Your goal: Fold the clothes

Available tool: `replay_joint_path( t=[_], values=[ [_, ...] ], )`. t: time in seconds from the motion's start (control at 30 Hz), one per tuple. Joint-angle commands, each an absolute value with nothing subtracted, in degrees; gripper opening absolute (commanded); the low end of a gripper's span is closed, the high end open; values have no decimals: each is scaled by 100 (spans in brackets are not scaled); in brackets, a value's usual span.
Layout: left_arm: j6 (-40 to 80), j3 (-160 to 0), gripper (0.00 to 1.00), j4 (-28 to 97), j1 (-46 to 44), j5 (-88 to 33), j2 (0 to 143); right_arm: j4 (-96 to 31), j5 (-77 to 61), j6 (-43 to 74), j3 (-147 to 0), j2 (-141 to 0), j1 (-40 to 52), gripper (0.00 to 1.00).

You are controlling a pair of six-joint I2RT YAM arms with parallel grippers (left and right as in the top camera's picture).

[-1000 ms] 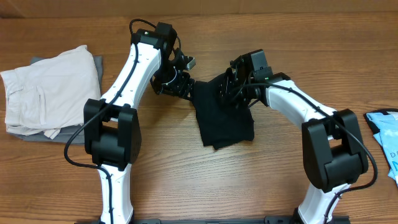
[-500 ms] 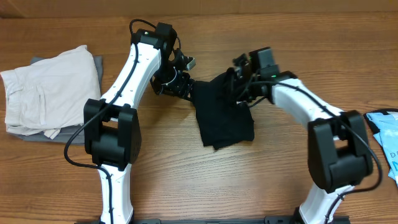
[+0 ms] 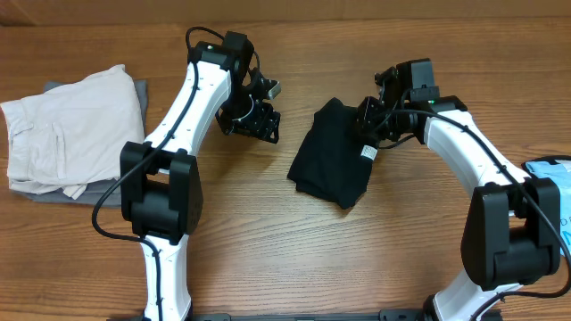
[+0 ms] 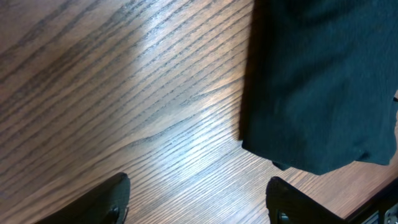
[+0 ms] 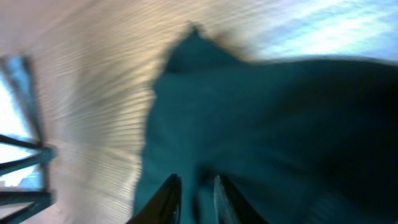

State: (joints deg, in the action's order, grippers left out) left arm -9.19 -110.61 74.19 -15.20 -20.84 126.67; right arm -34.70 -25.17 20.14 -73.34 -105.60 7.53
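Dragged rightward since a second ago, the black T-shirt (image 3: pixel 330 162) lies bunched on the table (image 3: pixel 268 241) right of centre, its right edge pinched in the right gripper (image 5: pixel 194 198). Near its left edge the left gripper (image 4: pixel 196 199) hovers, jaws spread wide over bare wood.

The T-shirt (image 3: pixel 332 160) lies near the middle of the tabletop (image 3: pixel 268 250). The left pincer (image 3: pixel 257 123) is just beside the T-shirt on its left and apart from it, and the right pincer (image 3: pixel 370 134) is at its right edge. A folded garment (image 3: pixel 71 134) lies well to the T-shirt's left, and a printed item (image 3: pixel 553 192) lies well to its right.
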Motion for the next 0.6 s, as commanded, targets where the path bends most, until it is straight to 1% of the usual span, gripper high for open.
replay_joint_path(
  t=[0.0, 0.07, 0.2, 0.3, 0.37, 0.4, 0.43, 0.57],
  values=[
    [-897, -11039, 76, 7474, -1466, -2298, 12512, -3557, -1809, 2134, -7424, -10460, 624, 21],
    [-897, -11039, 77, 7498, -1474, -2596, 12512, -3568, -1984, 1977, -7424, -10457, 530, 22],
    [-886, -10906, 76, 7520, -1584, -3435, 12512, -3662, -2958, 1347, -7424, -10457, 401, 22],
    [-517, -10560, 72, 7391, -1811, -3505, 12512, -3830, -2991, 1341, -7424, -10457, 349, 22],
    [5, -10272, 68, 7111, -2016, -3566, 12512, -3894, -2991, 1339, -7424, -10457, 316, 22],
    [473, -10119, 65, 6912, -2132, -3566, 12512, -3907, -2993, 1339, -7424, -10455, 301, 22],
    [958, -9950, 65, 6681, -2250, -3566, 12512, -3918, -3002, 1339, -7426, -10453, 290, 22],
    [2327, -9395, 71, 5861, -2687, -3568, 12514, -3966, -3015, 1323, -7428, -10438, 281, 22]
  ],
)
